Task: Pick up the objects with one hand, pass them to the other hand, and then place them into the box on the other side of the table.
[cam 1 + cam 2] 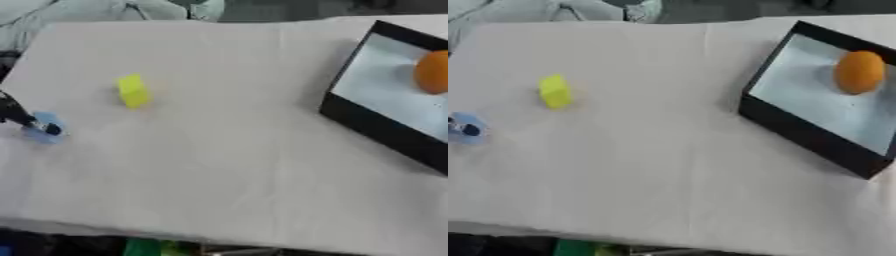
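Three loose things in sight: a pale blue object (44,127) at the left edge of the surface (667,165), a yellow block (555,91) just up and right of it, an orange ball (859,71) already in the box (798,131). Blue one lies flat on the surface, shape hard to make out. Left hand (22,119) comes in from the left edge, only dark fingers showing; fingertips (52,130) sit right on the blue object, touching it. Can't tell whether they're curled round it or just resting on top. Yellow block stands on its own, apart from the hand and from the blue object. Box is black-walled with a pale floor, on the right side of the surface, well apart from both; ball is toward its far end. Surface is covered in a light cloth. Pale fabric bunched at the far left corner (96,10).
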`<state>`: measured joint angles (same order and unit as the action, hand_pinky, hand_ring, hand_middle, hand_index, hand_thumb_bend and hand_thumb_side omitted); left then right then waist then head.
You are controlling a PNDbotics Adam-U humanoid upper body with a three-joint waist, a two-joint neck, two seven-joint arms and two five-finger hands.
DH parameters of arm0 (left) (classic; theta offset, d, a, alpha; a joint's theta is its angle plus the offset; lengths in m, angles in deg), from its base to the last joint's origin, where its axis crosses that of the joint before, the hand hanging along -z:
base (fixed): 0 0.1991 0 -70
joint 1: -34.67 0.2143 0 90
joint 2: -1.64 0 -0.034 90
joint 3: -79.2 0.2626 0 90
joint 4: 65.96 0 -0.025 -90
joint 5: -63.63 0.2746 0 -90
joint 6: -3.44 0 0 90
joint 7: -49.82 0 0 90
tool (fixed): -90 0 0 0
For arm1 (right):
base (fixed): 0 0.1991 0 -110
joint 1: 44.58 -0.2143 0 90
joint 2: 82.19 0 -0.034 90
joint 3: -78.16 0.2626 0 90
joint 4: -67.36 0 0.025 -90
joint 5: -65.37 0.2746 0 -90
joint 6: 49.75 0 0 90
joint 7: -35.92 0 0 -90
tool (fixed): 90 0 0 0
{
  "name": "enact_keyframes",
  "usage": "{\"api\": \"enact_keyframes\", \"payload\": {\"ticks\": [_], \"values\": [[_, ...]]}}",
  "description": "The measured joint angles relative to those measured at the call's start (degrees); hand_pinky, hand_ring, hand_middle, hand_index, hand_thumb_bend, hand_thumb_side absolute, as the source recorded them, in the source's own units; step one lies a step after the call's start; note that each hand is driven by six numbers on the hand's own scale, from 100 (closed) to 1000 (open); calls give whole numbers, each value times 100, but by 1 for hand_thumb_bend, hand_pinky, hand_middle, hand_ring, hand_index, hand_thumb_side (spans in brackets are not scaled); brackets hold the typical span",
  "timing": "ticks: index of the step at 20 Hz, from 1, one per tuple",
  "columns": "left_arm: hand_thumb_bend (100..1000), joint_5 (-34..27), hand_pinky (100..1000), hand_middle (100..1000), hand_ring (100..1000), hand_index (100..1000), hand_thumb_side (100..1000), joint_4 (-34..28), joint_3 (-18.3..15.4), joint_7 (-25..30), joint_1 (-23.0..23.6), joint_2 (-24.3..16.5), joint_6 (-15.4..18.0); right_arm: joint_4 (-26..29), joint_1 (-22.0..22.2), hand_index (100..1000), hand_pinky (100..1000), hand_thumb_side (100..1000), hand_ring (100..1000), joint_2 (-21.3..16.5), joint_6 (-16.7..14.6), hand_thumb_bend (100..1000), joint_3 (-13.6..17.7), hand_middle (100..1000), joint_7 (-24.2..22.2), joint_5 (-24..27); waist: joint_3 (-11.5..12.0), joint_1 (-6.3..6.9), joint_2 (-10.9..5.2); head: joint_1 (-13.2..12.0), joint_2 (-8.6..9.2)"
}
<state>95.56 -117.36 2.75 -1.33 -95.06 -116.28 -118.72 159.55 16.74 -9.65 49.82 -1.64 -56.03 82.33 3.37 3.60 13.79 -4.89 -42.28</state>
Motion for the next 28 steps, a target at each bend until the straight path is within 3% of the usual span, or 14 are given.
{"api": "enact_keyframes", "payload": {"ticks": [5, 8, 14, 18, 23, 26, 28], "values": [[827, -23, 940, 833, 936, 847, 409, -39, 16, -36, 2, 0, -36, -2, 0, 1000, 1000, 646, 1000, 45, -4, 100, 16, 1000, 8, 0, 1, -1, 62, -9, 0], [775, -23, 937, 828, 931, 828, 429, -37, 29, -45, 2, 0, -45, -4, 0, 1000, 1000, 650, 1000, 47, -5, 100, 31, 1000, 10, -3, 1, -1, 80, -12, 1], [723, 13, 930, 828, 929, 809, 373, 46, 30, -102, -26, 8, -102, -36, 0, 1000, 1000, 646, 1000, 50, -4, 100, 34, 1000, 10, -8, -4, -1, 80, -67, 26], [638, 99, 926, 825, 924, 796, 334, 174, 29, -135, -84, 67, -135, -38, 3, 1000, 1000, 649, 1000, 58, -4, 100, 36, 1000, 10, -8, -16, -1, 80, -87, 66], [535, 140, 916, 796, 901, 745, 204, 273, 26, -165, -157, 156, -165, -45, 29, 1000, 1000, 649, 1000, 88, -4, 100, 48, 1000, 8, -13, -21, -1, 80, -88, 68], [460, 130, 886, 750, 845, 679, 114, 278, 26, -189, -166, 178, -189, -67, 41, 1000, 1000, 651, 1000, 91, -2, 100, 66, 1000, 7, -14, -27, -1, 80, -84, 68], [452, 110, 855, 713, 806, 653, 100, 255, 26, -223, -161, 180, -223, -74, 42, 1000, 1000, 650, 1000, 91, -1, 100, 67, 1000, 6, -14, -27, -1, 80, -70, 68]]}}
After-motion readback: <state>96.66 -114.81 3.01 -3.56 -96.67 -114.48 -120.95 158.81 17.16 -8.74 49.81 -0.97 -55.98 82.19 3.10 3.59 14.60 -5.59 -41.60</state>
